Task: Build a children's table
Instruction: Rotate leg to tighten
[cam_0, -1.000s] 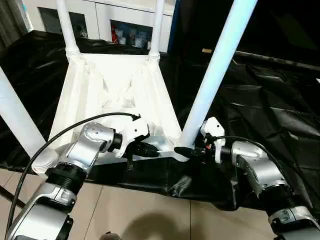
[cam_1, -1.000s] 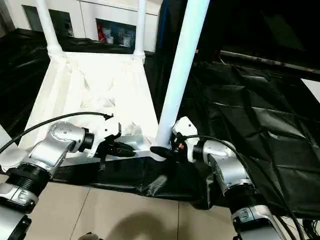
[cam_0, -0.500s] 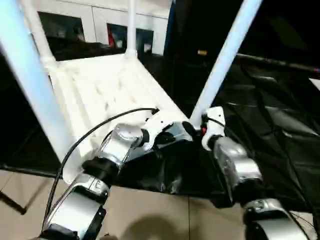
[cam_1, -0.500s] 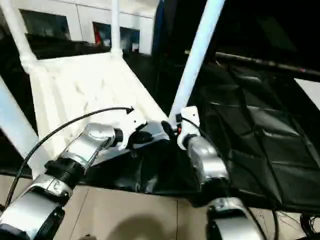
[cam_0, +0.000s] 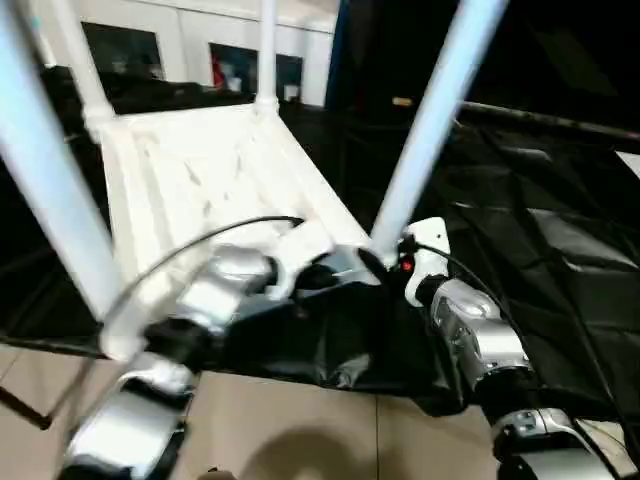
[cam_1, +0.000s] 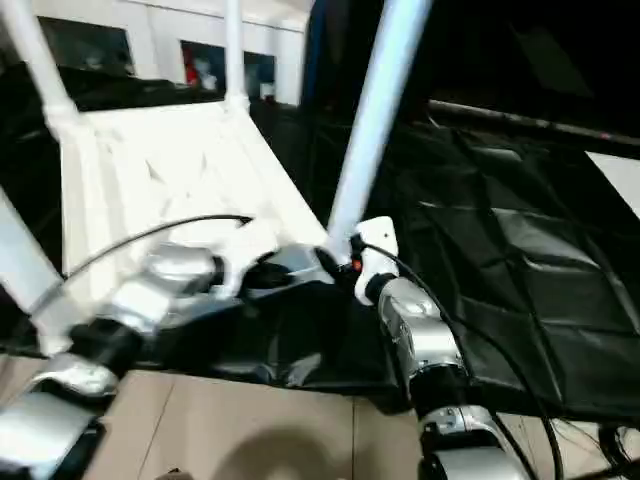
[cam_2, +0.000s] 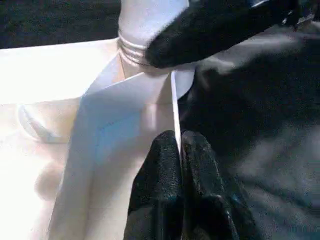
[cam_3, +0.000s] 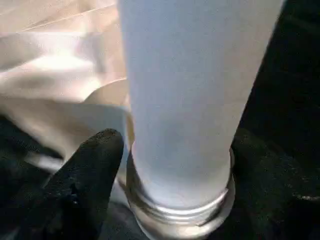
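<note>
Tabletop (cam_0: 190, 180) rim is pinched by left gripper (cam_2: 179, 150); upright corner leg (cam_3: 185, 100) is straddled, seemingly ungripped, by right gripper (cam_3: 175, 165)

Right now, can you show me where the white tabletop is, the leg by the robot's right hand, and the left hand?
tabletop (cam_0: 200, 180), left eye view, on its ribbed underside.
leg (cam_3: 185, 100), right wrist view, on the tube above its threaded base.
left gripper (cam_2: 179, 165), left wrist view, where its fingers pinch the tabletop's thin edge.

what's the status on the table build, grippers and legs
Left gripper shut on tabletop rim. Right gripper open around near-right leg at its socket. Four legs upright. Nothing in the way.
</note>
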